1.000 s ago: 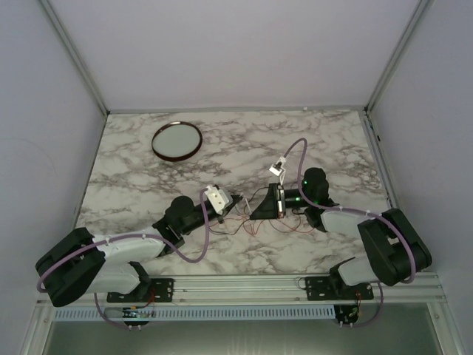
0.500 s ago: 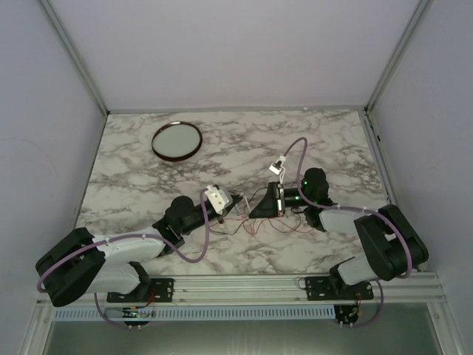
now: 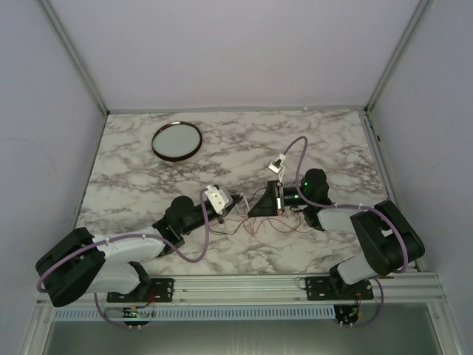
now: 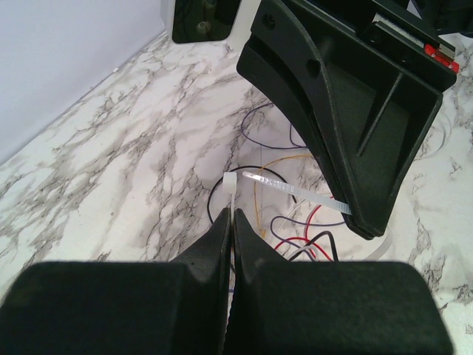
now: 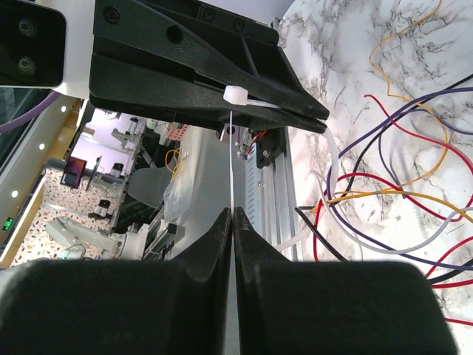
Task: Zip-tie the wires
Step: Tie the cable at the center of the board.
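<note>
The wires lie loose on the marble between the two arms, thin strands in red, black, purple, yellow and white. A white zip tie has its square head just past the tips of my left gripper, which is shut on the strap below the head. My right gripper faces it and is shut on the tie's thin tail. The strap curves in a loop among the wires; which strands it encloses is unclear.
A round dark-rimmed dish sits at the back left of the marble table. Grey walls close the back and sides. An aluminium rail carries both arm bases along the near edge.
The right arm's elbow has drawn slightly inward and its gripper has edged a little left. The left arm and the wires look unchanged.
</note>
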Controlling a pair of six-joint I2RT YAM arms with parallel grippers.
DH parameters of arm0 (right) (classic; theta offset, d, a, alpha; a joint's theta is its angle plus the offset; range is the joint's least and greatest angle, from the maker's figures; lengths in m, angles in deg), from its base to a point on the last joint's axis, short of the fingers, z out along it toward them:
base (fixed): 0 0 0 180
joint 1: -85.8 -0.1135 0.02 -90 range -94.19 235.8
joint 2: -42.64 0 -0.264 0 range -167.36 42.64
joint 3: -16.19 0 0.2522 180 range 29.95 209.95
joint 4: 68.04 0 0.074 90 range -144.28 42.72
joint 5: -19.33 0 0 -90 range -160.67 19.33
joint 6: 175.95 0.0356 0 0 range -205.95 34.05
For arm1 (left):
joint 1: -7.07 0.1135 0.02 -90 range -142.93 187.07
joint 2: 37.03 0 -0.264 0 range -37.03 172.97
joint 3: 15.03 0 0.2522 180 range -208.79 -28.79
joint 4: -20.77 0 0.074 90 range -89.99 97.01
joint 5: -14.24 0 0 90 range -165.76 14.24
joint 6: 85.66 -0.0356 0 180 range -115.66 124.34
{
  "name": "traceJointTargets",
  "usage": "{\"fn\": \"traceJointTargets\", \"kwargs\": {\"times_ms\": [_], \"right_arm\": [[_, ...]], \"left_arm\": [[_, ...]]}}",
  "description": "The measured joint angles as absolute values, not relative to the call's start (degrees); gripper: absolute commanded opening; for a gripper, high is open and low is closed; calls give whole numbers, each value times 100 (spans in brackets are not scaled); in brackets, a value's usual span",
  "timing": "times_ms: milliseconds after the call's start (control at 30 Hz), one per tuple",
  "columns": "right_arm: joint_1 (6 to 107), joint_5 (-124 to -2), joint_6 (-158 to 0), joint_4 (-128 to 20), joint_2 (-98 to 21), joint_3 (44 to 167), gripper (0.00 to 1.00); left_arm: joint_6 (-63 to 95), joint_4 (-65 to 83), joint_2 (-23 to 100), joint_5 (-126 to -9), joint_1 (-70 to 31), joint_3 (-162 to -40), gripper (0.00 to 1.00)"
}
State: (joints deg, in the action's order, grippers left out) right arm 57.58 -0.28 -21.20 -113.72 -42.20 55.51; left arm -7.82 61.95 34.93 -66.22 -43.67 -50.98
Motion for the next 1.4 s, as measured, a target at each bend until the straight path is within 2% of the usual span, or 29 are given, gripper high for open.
{"fn": "traceJointTargets", "kwargs": {"times_ms": [1400], "right_arm": [[5659, -155, -2033, -11514, -4220, 5326, 0]], "left_arm": [[-736, 6199, 3533, -6640, -4367, -5098, 0]]}}
